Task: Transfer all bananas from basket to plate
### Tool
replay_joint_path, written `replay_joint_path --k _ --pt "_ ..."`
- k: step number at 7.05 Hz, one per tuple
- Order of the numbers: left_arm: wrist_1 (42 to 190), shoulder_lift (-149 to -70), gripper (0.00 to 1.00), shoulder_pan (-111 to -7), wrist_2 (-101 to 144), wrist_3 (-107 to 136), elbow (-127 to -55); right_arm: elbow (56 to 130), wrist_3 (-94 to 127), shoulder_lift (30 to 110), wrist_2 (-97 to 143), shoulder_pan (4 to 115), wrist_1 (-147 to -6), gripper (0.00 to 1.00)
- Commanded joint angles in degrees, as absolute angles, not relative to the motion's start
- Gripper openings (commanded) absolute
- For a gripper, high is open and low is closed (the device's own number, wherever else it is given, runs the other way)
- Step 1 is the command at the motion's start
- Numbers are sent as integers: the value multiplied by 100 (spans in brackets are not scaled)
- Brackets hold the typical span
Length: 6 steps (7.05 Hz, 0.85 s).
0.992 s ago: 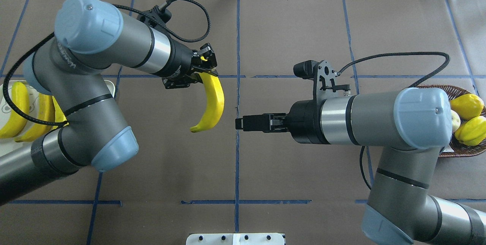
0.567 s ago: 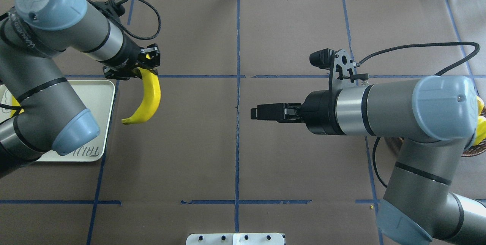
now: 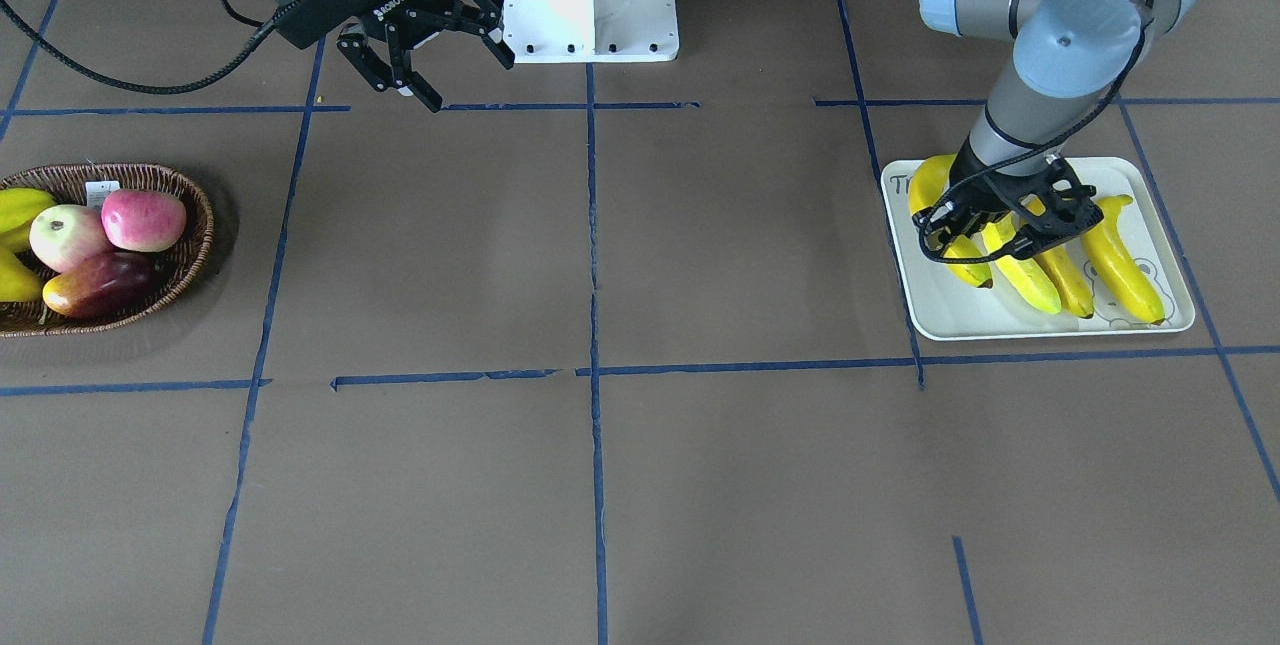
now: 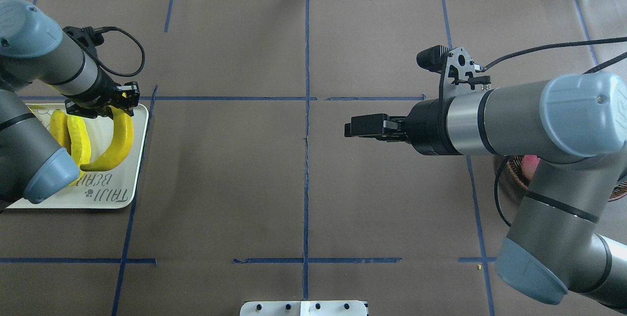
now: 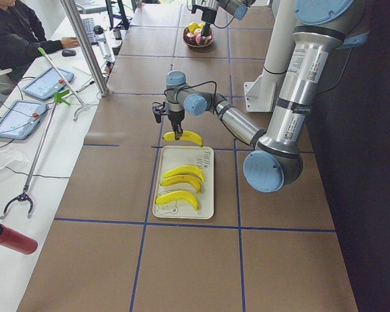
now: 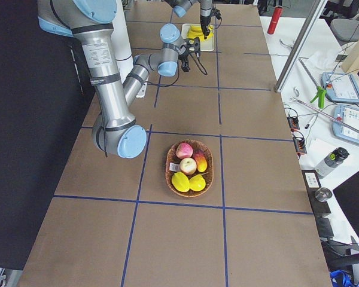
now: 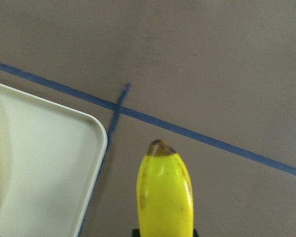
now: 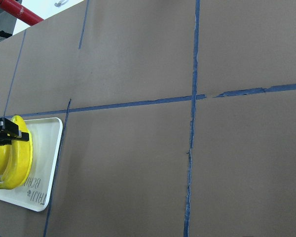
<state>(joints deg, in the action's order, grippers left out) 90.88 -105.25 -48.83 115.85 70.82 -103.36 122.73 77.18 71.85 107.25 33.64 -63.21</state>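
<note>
- The left end effector [image 4: 116, 104] is pinching the top end of a long, curved, glossy yellow banana [image 4: 117, 137], with its fingers pressed against the skin on both sides.
- That banana hangs over the right part of the flat white rectangular plate [image 4: 128, 171] printed "TAIJI BEAR". The plate lies at the left end of the brown paper-covered bench [image 4: 235, 36]. I cannot tell whether the banana's lower tip touches the plate.
- Three more yellow bananas [image 5: 179, 198] lie side by side on the plate, just left of the hanging one in the overhead view.
- In the left wrist view the held banana's dark tip points past the plate's rounded corner toward a blue tape line [image 7: 227, 145].
- The right end effector [image 3: 465, 75] hovers above the bench, right of its middle, with its fingers spread wide and gripping nothing.
- The shallow oval basket [image 3: 185, 270] of dark brown wicker sits at the right end of the bench, well apart from the plate.
- In it lie two red-pink apples [image 3: 143, 218], a dark red-orange mango [image 3: 95, 285] and some lumpy yellow fruits [image 6: 180, 181].
</note>
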Motion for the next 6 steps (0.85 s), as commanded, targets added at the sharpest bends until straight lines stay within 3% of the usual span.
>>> replay_joint_path --k 1,2,3,4,5,6 --pt "9105 -10547 0 -4834 11593 7066 -9741 12270 7717 7181 10731 3384 -6337 100" --pt "9105 -10547 0 -4834 11593 7084 -9686 12278 7717 7181 10731 3384 -6337 100" --pt "9323 -10590 13 -4834 11593 7110 -9520 12278 7717 7181 10731 3392 -6337 100" --pt "9682 -10539 82 -4843 11584 7049 -9423 12278 7717 7181 10731 3393 -6337 100" --pt "9860 -10538 99 -4851 11558 7031 -9439 12278 7717 7181 10731 3419 -6337 100" --pt "9853 -10564 99 -4930 11514 7023 -9640 12278 7717 7233 10749 3462 -6346 100"
